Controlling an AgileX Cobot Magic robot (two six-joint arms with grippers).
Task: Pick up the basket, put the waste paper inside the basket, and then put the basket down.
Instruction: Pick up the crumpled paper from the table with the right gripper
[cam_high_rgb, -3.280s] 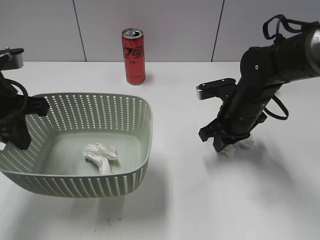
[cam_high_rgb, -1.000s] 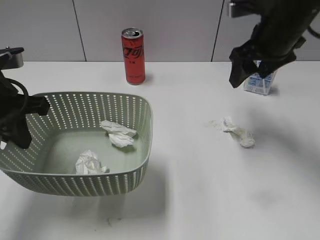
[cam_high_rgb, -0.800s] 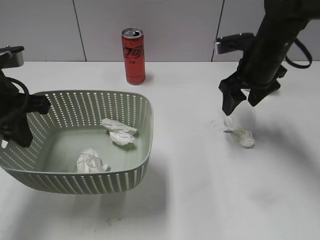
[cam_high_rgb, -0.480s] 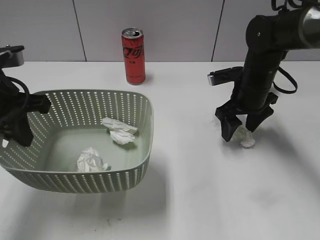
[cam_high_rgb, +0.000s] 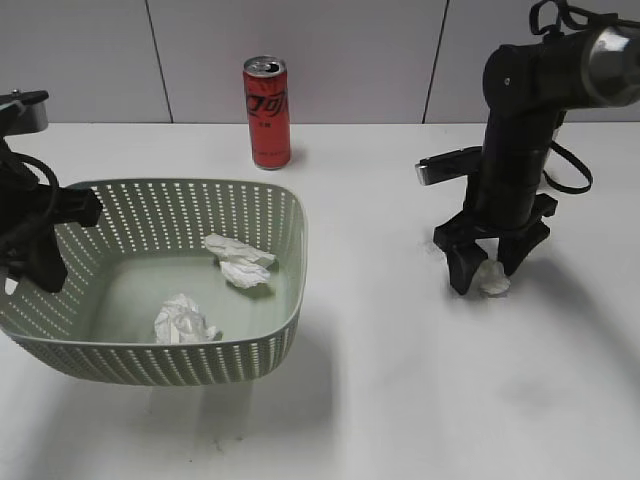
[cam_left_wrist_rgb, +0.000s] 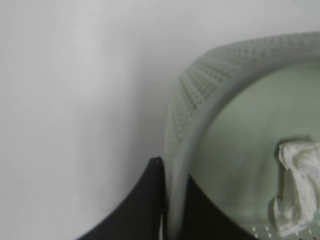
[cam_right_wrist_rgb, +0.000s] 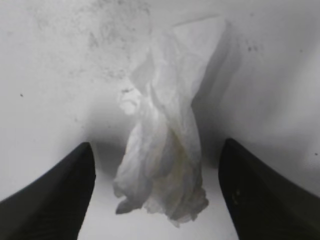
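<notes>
1. White desk (cam_high_rgb: 400, 400) under a grey panelled wall, and you've got a red can (cam_high_rgb: 267, 112) standing at the back, well clear of the action.
2. Your left hand (cam_high_rgb: 35, 255) is clamped on the left rim of the basket (cam_high_rgb: 270, 345); the left wrist view shows one dark finger on each side of the wall. The basket looks tipped, its left side seemingly held off the desk.
3. Two wads of waste paper are already inside: one (cam_high_rgb: 238, 261) toward the back, one (cam_high_rgb: 183, 320) near the front wall.
4. One more wad of waste paper (cam_right_wrist_rgb: 165, 165) lies on the desk, well to the right of the basket.
5. Your right hand (cam_high_rgb: 488, 273) is straight down over it, fingers (cam_right_wrist_rgb: 60, 185) spread wide, one either side and neither touching yet.
6. Here's the key: the wad sits right between your fingers, and its long axis runs away from the camera, across the closing line. So a straight squeeze should catch its narrow waist.
7. Right arm is plainly the nearer one; the left is busy with the basket.
</notes>
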